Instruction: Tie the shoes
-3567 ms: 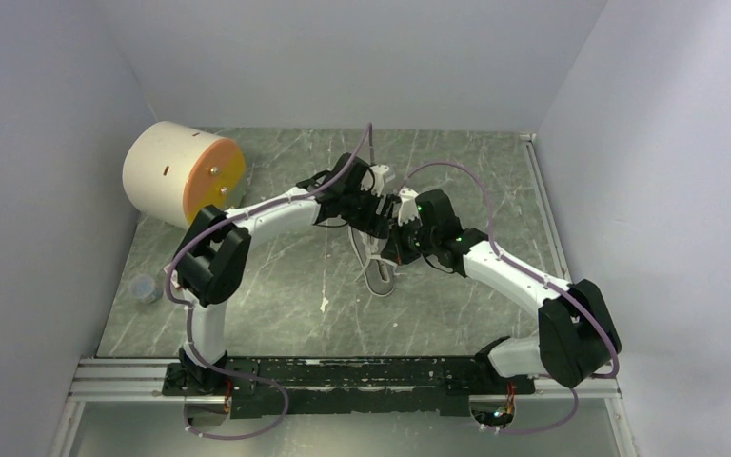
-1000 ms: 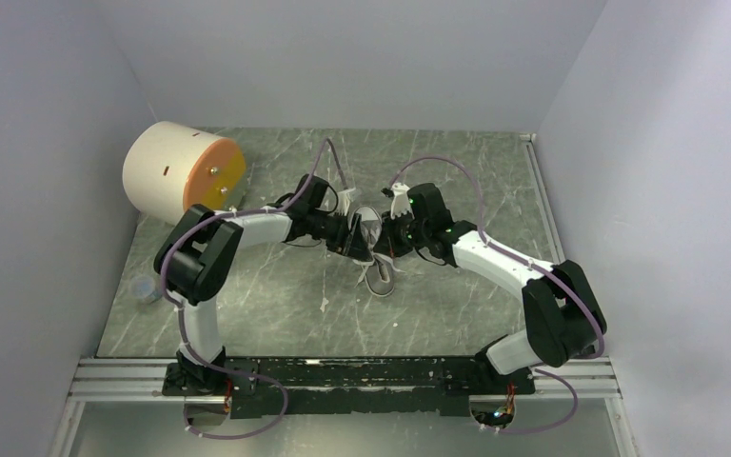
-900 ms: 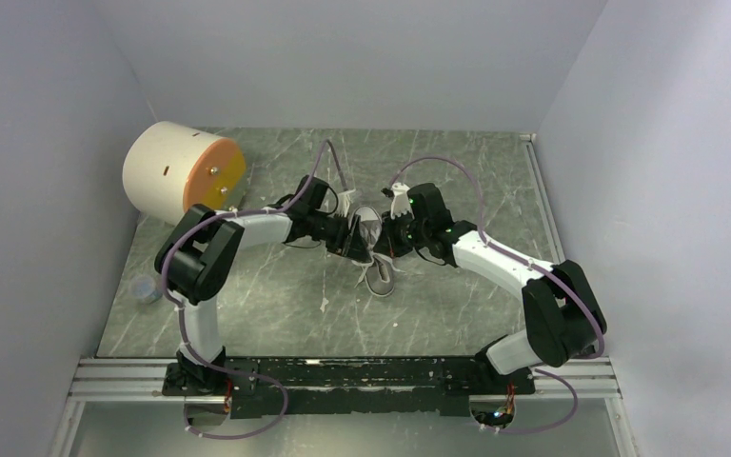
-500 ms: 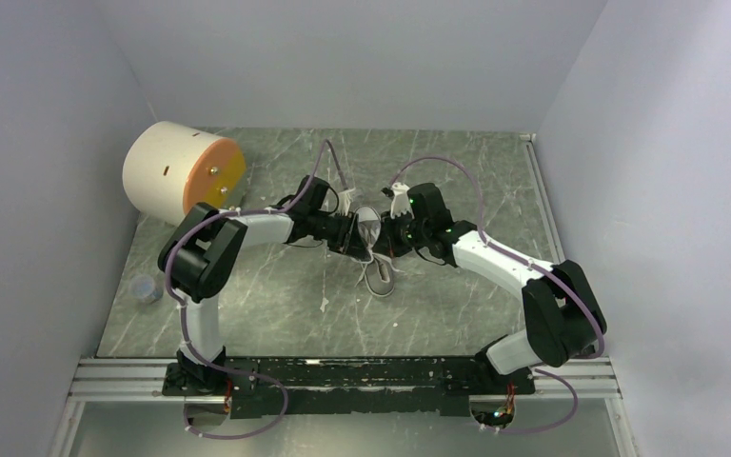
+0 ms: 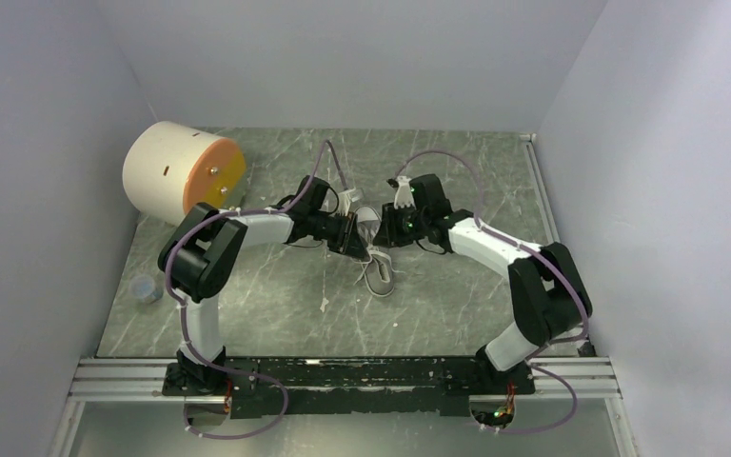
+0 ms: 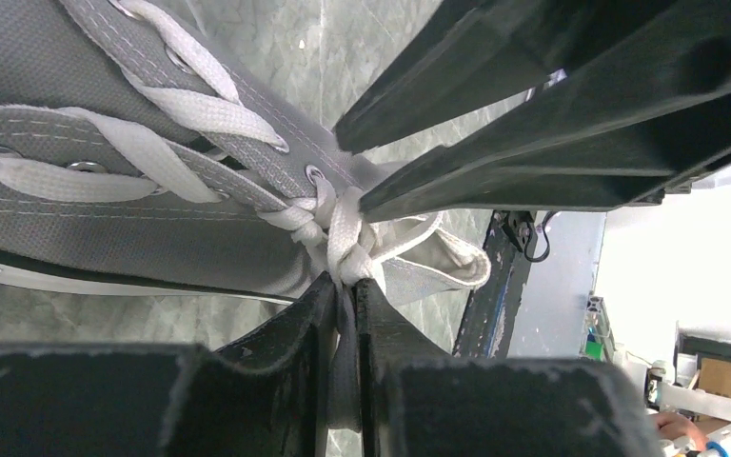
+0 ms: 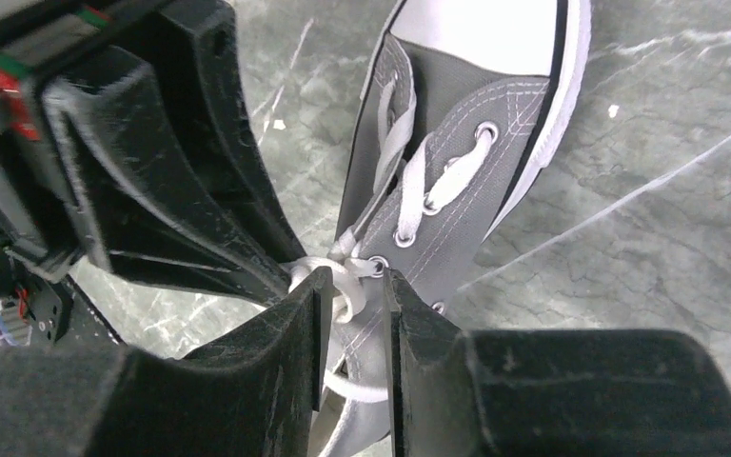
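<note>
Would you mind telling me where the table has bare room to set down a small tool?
Bare table lies between the rail and the shoe, and at the far right corner beyond the right arm. It is crowded mid-table, where the left gripper and right gripper meet at the laces, and far left by the drum.

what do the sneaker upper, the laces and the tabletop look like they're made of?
The sneaker upper: grey woven canvas, matte; weave texture and stitch lines show. The laces: flat white woven fabric, soft and matte; probably cotton or polyester. The tabletop: grey-green marble look with pale veins and a slight sheen; cannot tell whether it is real stone or printed laminate.
</note>
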Available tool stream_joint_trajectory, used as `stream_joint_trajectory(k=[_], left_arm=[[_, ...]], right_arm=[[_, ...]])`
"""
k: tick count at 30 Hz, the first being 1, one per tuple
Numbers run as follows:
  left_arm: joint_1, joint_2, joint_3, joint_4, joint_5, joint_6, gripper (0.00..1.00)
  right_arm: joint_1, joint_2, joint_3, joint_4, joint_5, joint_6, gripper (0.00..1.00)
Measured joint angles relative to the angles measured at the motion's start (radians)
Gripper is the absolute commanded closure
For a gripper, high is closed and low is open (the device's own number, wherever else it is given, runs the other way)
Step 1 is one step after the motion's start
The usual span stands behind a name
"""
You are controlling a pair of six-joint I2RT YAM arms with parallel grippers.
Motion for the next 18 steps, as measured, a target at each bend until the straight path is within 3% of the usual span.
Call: stream_joint_trajectory(k=[6,11,18], left_arm=[[-0.002,0.0,0.0,-0.004,0.0,0.001,0.84],[-0.002,0.0,0.0,-0.004,0.0,0.0,0.78],[-0.004,0.0,0.0,-0.004,0.006,-0.002,0.69]], right_arm=[[0.004,0.05,0.002,-0.011,-0.023,-0.002,0.73],[0.009,0.049,0.001,-0.011,-0.029,-0.014,1.0],[0.01,0.02,0.001,-0.018,-0.029,-0.016,1.0]])
